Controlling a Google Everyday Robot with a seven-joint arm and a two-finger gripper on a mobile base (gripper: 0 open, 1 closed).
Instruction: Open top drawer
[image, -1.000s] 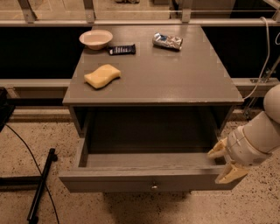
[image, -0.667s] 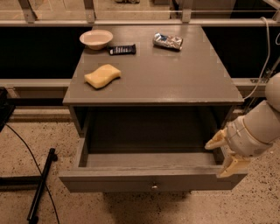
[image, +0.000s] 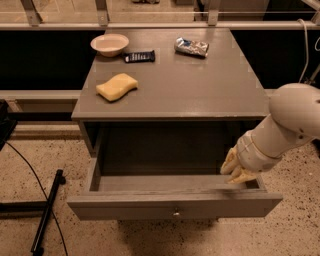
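The top drawer (image: 175, 204) of the grey cabinet stands pulled far out, its deep plain grey inside showing. A small round metal knob (image: 176, 214) sits at the middle of its front panel. My gripper (image: 236, 168), with pale yellow fingers on a white arm, is over the drawer's right front corner, just above its right side wall. It holds nothing that I can see. The other drawer fronts are out of view.
On the cabinet top (image: 200, 85) lie a yellow sponge (image: 116, 86), a white bowl (image: 109, 44), a dark snack bar (image: 139, 56) and a silver chip bag (image: 191, 47). A black stand and cable (image: 47, 210) lie on the speckled floor at left. A railing runs behind.
My arm has moved leftward and back, from outside the drawer's right front corner to above its right side wall. The drawer has stayed open.
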